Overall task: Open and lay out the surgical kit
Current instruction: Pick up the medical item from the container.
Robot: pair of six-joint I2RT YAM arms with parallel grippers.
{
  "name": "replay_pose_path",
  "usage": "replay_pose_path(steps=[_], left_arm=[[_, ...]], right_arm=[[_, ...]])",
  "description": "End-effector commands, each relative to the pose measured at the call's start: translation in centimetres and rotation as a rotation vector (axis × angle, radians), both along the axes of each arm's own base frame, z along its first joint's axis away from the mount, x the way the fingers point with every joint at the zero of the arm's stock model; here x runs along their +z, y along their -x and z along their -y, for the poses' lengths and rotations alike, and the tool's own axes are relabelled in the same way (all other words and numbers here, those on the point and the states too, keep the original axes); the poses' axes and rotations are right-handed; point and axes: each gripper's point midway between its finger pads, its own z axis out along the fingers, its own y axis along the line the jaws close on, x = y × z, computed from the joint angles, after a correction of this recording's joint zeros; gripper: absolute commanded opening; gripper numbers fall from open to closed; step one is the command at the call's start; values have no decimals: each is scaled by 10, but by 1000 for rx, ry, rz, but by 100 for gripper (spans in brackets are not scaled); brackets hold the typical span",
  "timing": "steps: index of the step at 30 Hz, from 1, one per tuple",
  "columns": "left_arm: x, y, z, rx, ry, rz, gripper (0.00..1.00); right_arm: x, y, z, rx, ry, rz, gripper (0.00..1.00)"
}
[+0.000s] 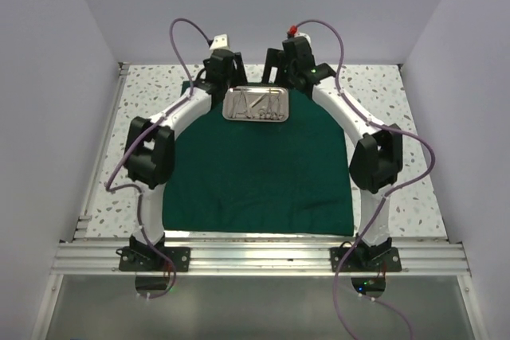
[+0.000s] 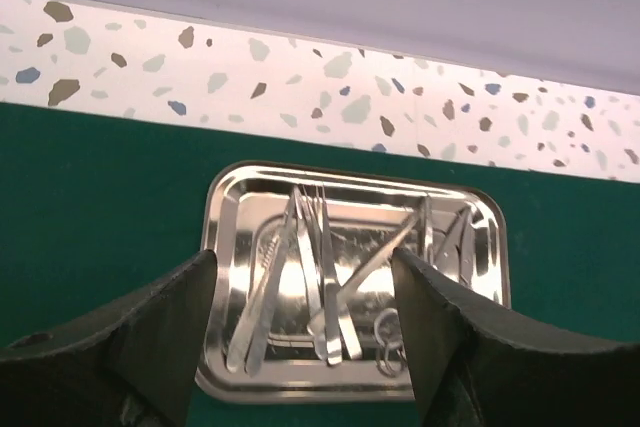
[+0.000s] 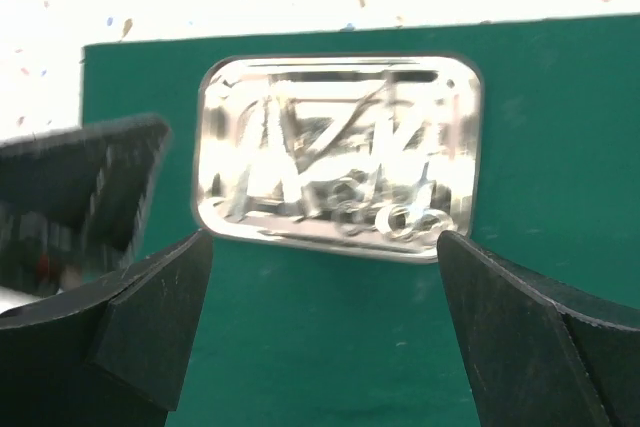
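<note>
Steel tray with its instruments sits at the far edge of the spread green cloth, long axis running across the desk. The left gripper and right gripper flank it, both wide and empty, and the left looks slightly nearer.

White-and-black arms, purple cables

One green cloth is counted, spread beneath both claws. One steel tray is seen just ahead of the left claw and just ahead of the right claw. Inside it, about six thin metal tools are made out, though overlap and glare leave that figure unsure. Two claws are counted in all.
</note>
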Motion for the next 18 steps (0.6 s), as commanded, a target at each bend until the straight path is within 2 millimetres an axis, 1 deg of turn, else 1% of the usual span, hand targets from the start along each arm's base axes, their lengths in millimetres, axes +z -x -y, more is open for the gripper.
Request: replay_pose_path(steps=[1,2,3,4,5,6,7,8,9,10,11,12,13,14,15,16,18], left_arm=[[-1,-28,0,-42,-31,-9,74],[-23,-34,3,-50,-44,-42,73],[-18,-41,8,-59,-35,-23,73],[-23,-45,11,-64,-33,-26,72],[-41,-49,13,-71,-43,-47,71],[-37,-55,15,-69,-45,-33,70],[-41,-58,14,-63,-54,-36,69],[-55,-61,13,-56,-69,-55,68],[-55,-64,9,-36,-90,-55,67],[-60,-64,7,-27,-99,-62,66],[-68,-63,5,-22,-112,-76,64],[-73,-62,2,-11,-124,-85,62],[-75,-62,1,-9,-128,-89,60],[-82,-60,0,-11,-135,-98,59],[-85,-58,-1,-11,-140,-104,58],[-88,-57,-1,-13,-144,-106,57],[-96,-55,-2,-17,-149,-117,57]], right_arm=[[-1,2,42,-45,148,-12,98],[-5,5,45,-49,135,-17,98],[2,8,55,-70,113,-7,98],[-16,15,58,-80,96,-33,98],[-19,20,61,-81,82,-35,98],[-10,28,65,-88,70,-11,98],[-31,37,69,-89,83,-38,98],[-35,44,72,-92,86,-47,98],[-31,52,76,-102,87,-37,98],[-49,64,81,-104,99,-72,98],[-53,70,83,-104,95,-76,98],[-59,77,82,-93,82,-87,98],[-67,89,84,-89,73,-103,98],[-72,95,85,-84,68,-113,98],[-84,106,85,-68,69,-143,98],[-82,111,86,-64,64,-145,98],[-86,119,89,-60,65,-153,98]])
